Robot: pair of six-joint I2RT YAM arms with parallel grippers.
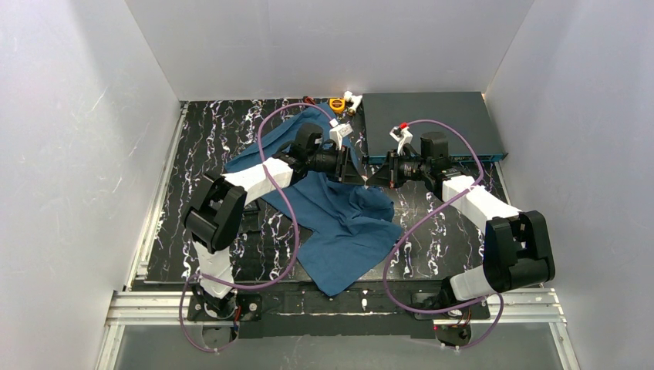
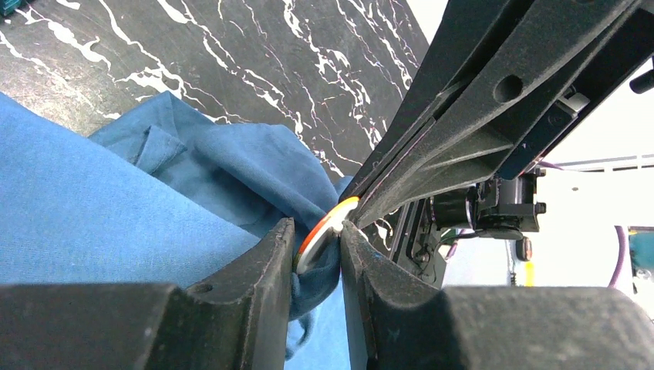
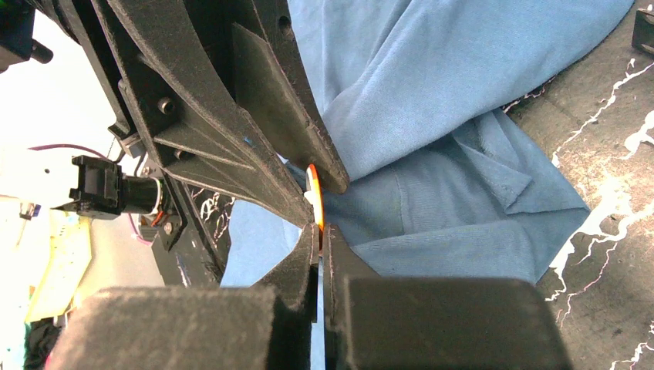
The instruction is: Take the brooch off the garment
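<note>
The teal-blue garment [image 1: 339,223] lies crumpled across the black marbled table [image 1: 200,146]. It also shows in the left wrist view [image 2: 116,223] and the right wrist view [image 3: 432,116]. The brooch [image 2: 328,231] is a thin round disc with a white face and an orange rim. It is seen edge-on in the right wrist view [image 3: 313,185]. My left gripper [image 2: 318,239] is shut on the brooch and a bunch of cloth behind it. My right gripper [image 3: 320,235] is shut on the brooch's rim from the opposite side. Both grippers meet tip to tip above the shirt, the left [image 1: 361,171] and the right [image 1: 375,176].
A flat dark grey box [image 1: 432,123] lies at the back right, close behind the right arm. Small yellow and white objects [image 1: 343,102] sit at the back edge. White walls enclose the table. Purple cables loop over both arms.
</note>
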